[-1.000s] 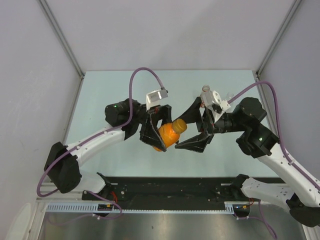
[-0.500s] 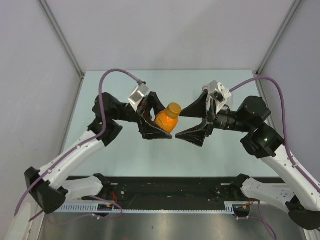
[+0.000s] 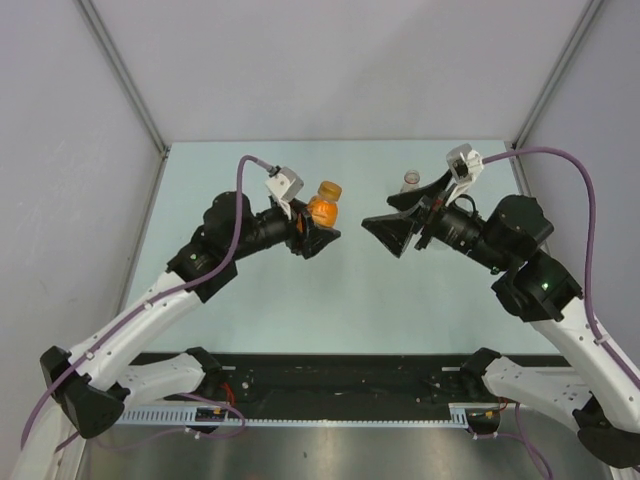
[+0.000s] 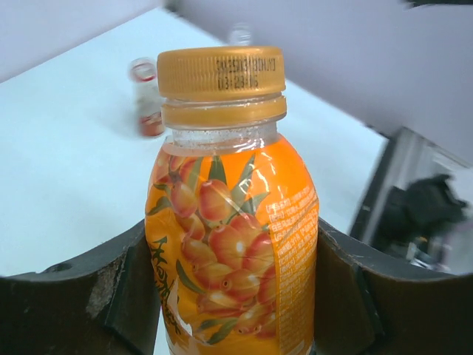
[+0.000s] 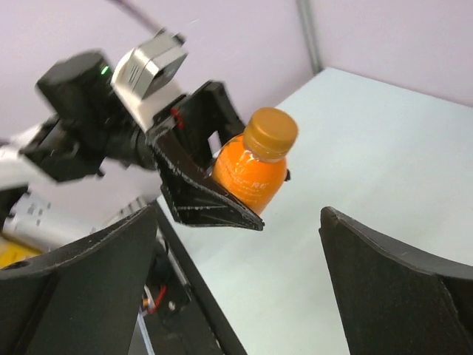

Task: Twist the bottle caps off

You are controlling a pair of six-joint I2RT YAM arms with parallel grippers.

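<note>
My left gripper (image 3: 318,228) is shut on the orange-filled bottle (image 3: 321,211) and holds it above the table with its neck toward the far side. Its orange cap (image 4: 222,72) sits screwed on the neck. In the left wrist view both pads (image 4: 122,296) press the bottle's label (image 4: 229,244). My right gripper (image 3: 386,220) stands open to the right of the bottle, apart from it. From the right wrist, the bottle (image 5: 250,176) and its cap (image 5: 270,132) lie beyond my open right gripper (image 5: 236,288).
A small clear bottle (image 3: 411,181) stands on the table behind my right gripper. In the left wrist view a bottle with a reddish band (image 4: 146,100) and another clear one (image 4: 239,33) stand far off. Grey walls enclose the pale green table (image 3: 330,300).
The left arm has carried the orange bottle down and toward the far side, turning it. The right gripper has opened wide and drawn back to the right, off the cap.
</note>
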